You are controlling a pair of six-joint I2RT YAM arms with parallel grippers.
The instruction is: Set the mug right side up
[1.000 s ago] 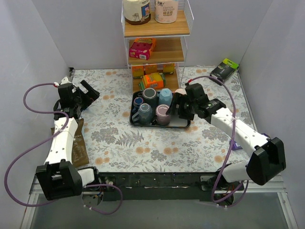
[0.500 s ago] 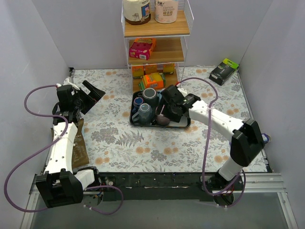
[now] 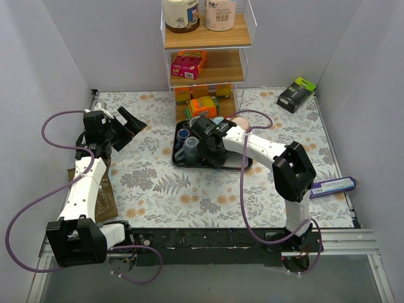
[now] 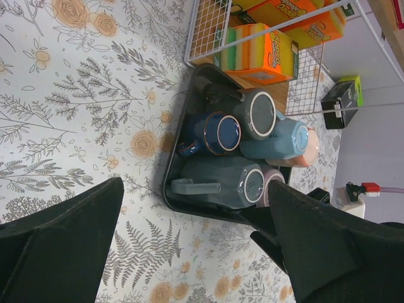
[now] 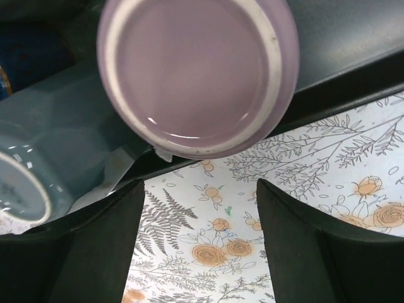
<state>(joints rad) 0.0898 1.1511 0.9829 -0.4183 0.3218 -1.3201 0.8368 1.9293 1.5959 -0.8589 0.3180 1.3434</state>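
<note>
Just past our R gripper's (image 5: 199, 189) wide-spread fingertips, we see the purple mug (image 5: 196, 76), base up, in the black tray (image 5: 353, 44); L gripper (image 4: 194, 186) fingers also spread, holding nothing.

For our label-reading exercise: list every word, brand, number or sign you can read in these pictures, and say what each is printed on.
No text can be read with certainty.
brown jar: label too small to read.
pale jar: label too small to read.
pink box: print blurred.
orange packet: dark lettering, illegible.
green-and-black box: too small.
blue-and-white box: too small.
</note>
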